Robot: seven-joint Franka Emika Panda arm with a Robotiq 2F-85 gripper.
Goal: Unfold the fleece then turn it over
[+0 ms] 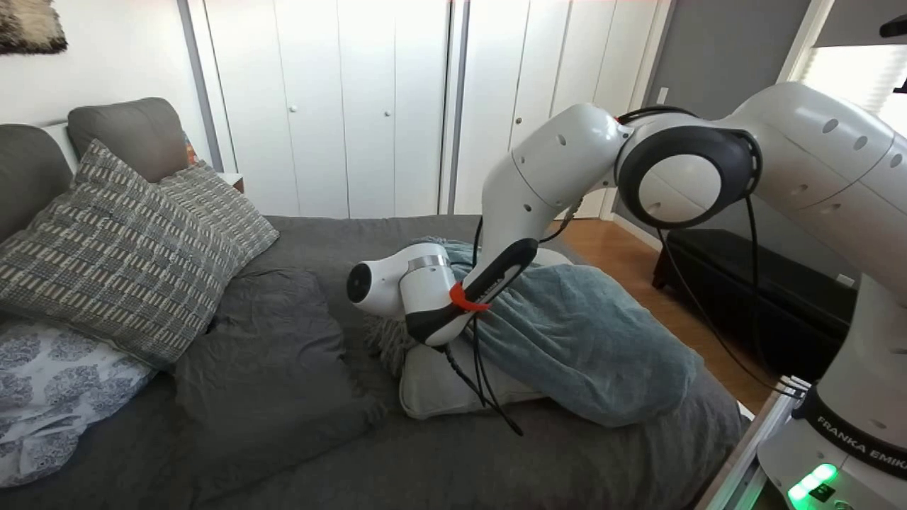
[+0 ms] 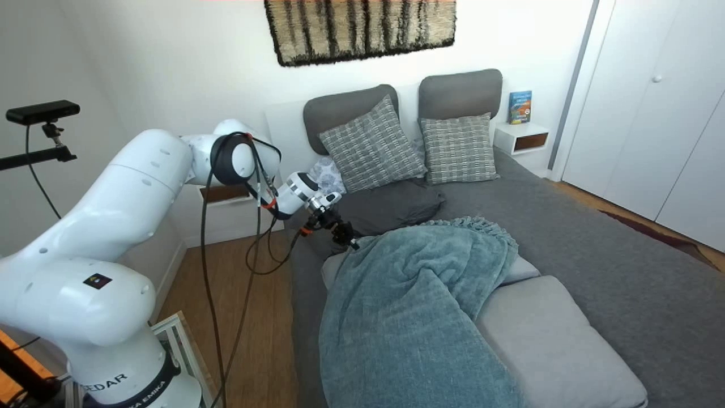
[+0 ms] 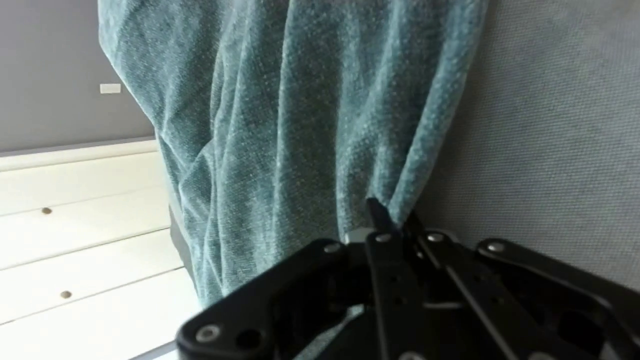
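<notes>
Teal fleece (image 2: 396,317) gathers between my jaws, pinched along one side. I judge it soft, limp, best lifted by a corner.

fleece (image 2: 408,317) over cushions (image 2: 561,334), tool (image 2: 352,243) at the fleece's far left edge in an exterior view, pillows (image 2: 459,150) behind, book (image 2: 520,107) on nightstand (image 2: 503,141) to their right

looks like a bedroom in a home
in an exterior view, shows a wide dark grey bed (image 2: 589,255), patterned cushions (image 2: 371,150) at the far end, a striped wall hanging (image 2: 362,28) above, a bedside shelf (image 2: 504,140) topped by a book (image 2: 519,107), and, at right, white closet doors (image 2: 634,124)
</notes>
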